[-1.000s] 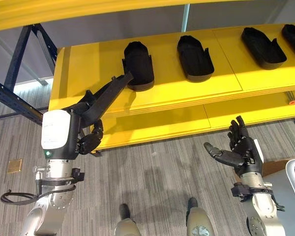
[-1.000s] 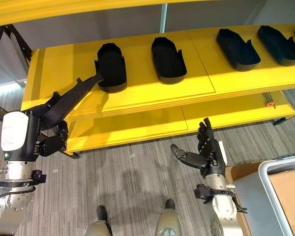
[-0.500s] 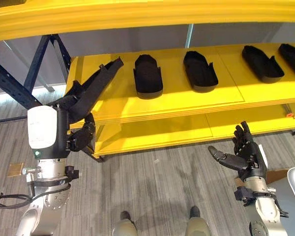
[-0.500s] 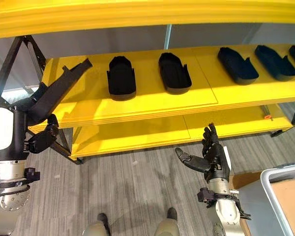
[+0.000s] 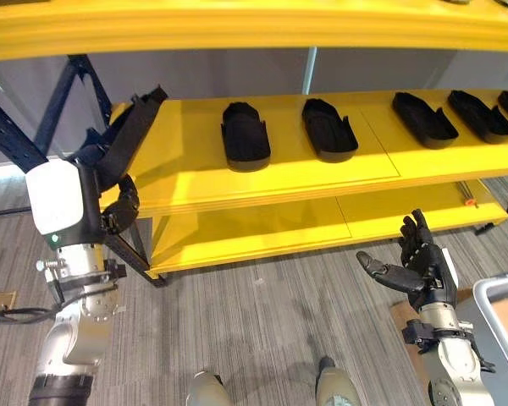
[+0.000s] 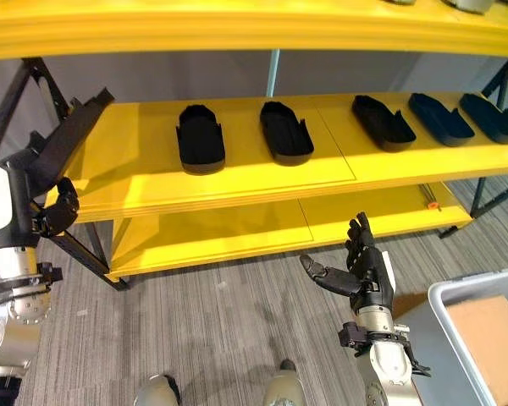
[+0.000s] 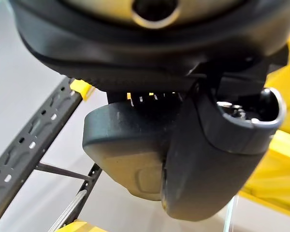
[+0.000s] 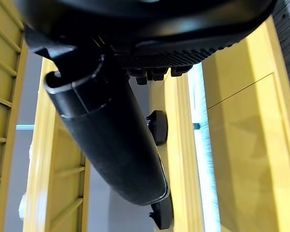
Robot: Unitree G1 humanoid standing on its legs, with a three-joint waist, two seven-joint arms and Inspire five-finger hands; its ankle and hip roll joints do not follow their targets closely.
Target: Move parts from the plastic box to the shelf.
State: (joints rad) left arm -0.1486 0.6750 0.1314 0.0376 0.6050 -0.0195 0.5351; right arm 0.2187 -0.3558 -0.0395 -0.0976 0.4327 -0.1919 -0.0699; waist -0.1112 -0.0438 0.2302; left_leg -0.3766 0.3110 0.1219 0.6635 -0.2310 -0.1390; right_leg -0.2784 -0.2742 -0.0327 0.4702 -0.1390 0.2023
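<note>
Now the left hand (image 5: 110, 182) is up at the yellow shelf's (image 5: 186, 169) left end, fingers curled round a long black part (image 5: 131, 131). Right hand (image 5: 415, 266) hangs low, fingers spread, holding nothing. Plastic box (image 6: 470, 334) sits beside it.

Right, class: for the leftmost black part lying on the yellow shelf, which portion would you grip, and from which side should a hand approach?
Probably grip the leftmost black part across its long side walls, coming from the shelf's open front edge and above. It lies flat, hollow side up, lengthwise front to back, with bare shelf on both sides, so fingers could straddle its width. The right hand is open and free.
</note>
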